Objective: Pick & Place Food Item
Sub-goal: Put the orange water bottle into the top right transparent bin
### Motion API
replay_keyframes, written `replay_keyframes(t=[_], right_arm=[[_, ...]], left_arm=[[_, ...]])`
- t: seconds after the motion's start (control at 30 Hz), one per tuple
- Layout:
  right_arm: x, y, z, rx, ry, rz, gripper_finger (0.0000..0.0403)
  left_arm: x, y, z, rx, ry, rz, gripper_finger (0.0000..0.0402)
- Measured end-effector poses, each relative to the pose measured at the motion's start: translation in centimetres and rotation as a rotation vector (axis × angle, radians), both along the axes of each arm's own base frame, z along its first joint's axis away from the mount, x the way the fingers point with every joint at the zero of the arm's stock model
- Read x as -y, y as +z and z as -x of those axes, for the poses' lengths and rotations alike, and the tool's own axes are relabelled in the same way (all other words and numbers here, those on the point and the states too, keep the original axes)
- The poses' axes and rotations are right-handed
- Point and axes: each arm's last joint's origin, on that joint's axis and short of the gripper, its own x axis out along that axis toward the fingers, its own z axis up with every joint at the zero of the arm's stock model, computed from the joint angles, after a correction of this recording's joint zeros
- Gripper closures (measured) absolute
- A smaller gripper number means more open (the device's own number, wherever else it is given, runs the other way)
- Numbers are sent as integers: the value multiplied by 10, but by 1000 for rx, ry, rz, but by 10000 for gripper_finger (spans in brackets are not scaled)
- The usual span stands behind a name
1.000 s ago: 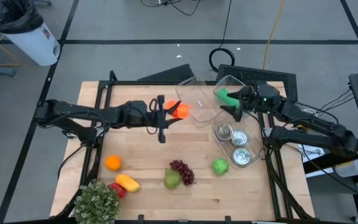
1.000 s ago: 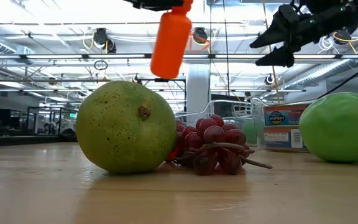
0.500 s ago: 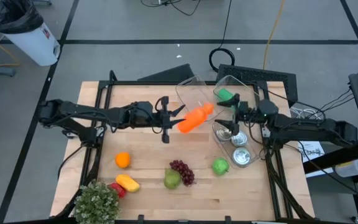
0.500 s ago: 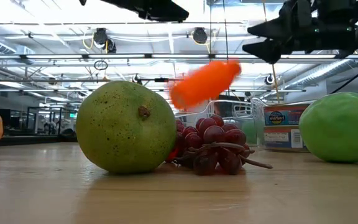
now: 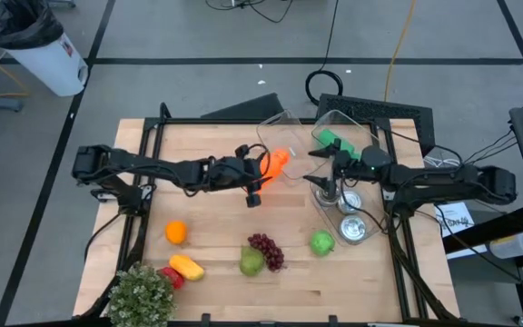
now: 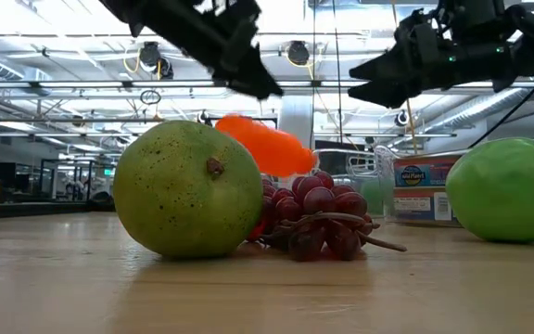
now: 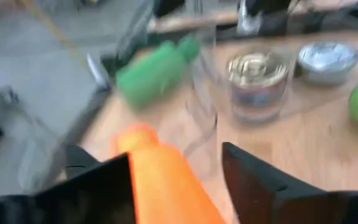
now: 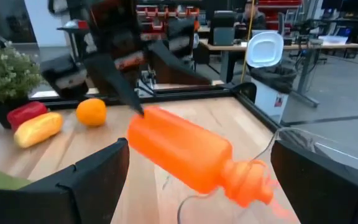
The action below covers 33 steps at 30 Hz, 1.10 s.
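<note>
While the orange bottle (image 5: 277,162) is tilted in the air near the clear container (image 5: 291,145), the left gripper (image 5: 259,175) sits just behind it with its fingers (image 7: 263,180) parted to either side of the bottle's body; from where I stand I cannot tell whether they touch it. Seen from the right wrist, the bottle (image 8: 188,152) stretches across with its narrow cap end over the container's clear rim (image 8: 291,134). Opposite, the right gripper (image 5: 320,166) hangs above the bench (image 5: 207,236) with its fingers (image 8: 92,174) spread wide and nothing between them, facing the bottle. Past those fingers lie a green bottle (image 5: 332,141) in a second clear bin and some tins (image 5: 348,202). Farther off on the bench rest a pear (image 5: 251,262), red grapes (image 5: 266,247), a green apple (image 5: 322,242), an orange (image 5: 176,232) and a small plant (image 5: 140,295).
</note>
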Motion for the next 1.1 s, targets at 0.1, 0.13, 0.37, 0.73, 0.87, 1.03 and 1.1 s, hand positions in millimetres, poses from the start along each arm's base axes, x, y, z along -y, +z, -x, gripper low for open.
replay_keyframes(t=[0.1,0.13,0.37,0.73,0.87,1.03,1.1], right_arm=[[1,-2,-2,-13,0,-4,30],[1,-2,-2,-11,0,-3,30],[1,-3,-3,-15,0,-6,30],[1,-1,-3,6,-5,-8,30],[1,0,-3,12,-7,10,30],[1,0,-3,7,-6,9,30],[1,-1,-3,5,-6,9,30]], left_arm=[[-1,-7,3,-49,43,72,212],[-1,-7,3,-52,52,83,196],[-11,-16,11,-148,144,106,97],[-28,-27,-12,-50,162,187,58],[-30,-34,-34,-93,172,173,71],[-33,-51,-48,-255,231,144,87],[-34,-53,-51,-264,243,145,91]])
